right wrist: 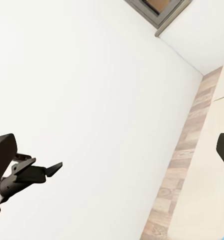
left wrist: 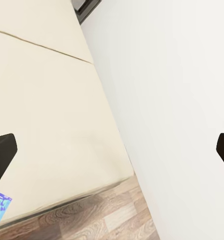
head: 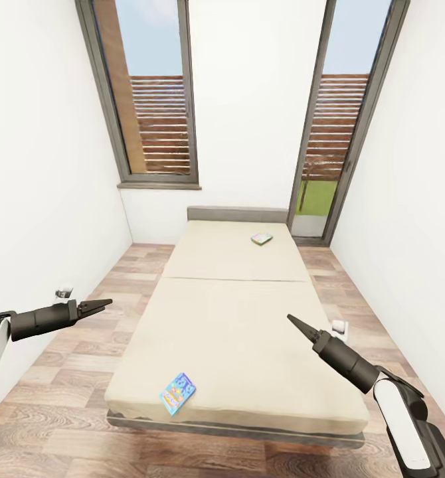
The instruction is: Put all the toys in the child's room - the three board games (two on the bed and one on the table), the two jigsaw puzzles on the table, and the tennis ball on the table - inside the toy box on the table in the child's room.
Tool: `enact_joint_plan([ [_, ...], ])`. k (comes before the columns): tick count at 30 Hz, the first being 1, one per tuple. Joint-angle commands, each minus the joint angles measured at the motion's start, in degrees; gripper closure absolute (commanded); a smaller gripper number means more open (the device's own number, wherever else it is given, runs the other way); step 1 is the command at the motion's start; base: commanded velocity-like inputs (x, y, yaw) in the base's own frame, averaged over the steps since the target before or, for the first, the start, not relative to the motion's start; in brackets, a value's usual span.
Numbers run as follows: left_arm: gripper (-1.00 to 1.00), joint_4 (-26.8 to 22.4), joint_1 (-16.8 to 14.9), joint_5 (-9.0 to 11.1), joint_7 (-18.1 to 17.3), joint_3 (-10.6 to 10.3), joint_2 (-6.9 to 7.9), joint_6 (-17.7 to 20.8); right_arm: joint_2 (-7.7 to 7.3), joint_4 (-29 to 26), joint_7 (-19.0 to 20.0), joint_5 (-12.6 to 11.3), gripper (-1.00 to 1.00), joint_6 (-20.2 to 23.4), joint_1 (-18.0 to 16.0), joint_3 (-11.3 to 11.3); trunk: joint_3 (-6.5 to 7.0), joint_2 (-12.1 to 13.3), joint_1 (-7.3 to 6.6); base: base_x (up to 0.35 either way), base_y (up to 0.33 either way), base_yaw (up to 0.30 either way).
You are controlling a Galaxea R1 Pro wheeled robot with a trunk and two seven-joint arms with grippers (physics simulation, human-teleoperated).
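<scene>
You are facing the bed [head: 236, 318] from its near end, with the left arm held out over the floor to the left of it, the right gripper's fingers over the mattress's right side, and nothing in either grip. The blue board game [head: 177, 393] lies flat on the mattress close to the near edge, left of the bed's centre line, and turned so its long axis runs diagonally, from near-left to far-right. The white-green board game [head: 262, 238] sits well away at the far end, right of centre, near the headboard.

The blue box is the one within reach first. It lies to the right of the left gripper [head: 96, 306] and nearer to you than its tips, and to the left of the right gripper [head: 298, 324] and again nearer. By my judgement the left arm has the shorter path, though the two are not far apart in this.

In the wrist views, each gripper's fingers [left wrist: 1, 152] stand wide apart, at opposite edges of the picture. A corner of the blue box shows beside the left arm's finger.

To take the box, you would likely need to swing the left gripper right and down, turned across the box's short side.
</scene>
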Motion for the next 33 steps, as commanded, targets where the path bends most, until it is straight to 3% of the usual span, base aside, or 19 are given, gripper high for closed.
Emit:
enact_joint_plan([
  [1,-1.0,0.01,-0.05,0.15,-0.07,0.0,0.01,0.43,0.0,-0.01,0.03,-0.32,-1.0,0.31,-0.05,-0.05,-0.11,-0.12,0.03,0.0,0.0,0.0],
  [33,-1.0,0.01,-0.05,0.15,-0.23,0.04,0.02,0.43,0.21,0.88,0.07,-0.42,-1.0,-0.09,-0.05,-0.05,-0.05,-0.12,0.03,0.0,0.0,0.0],
])
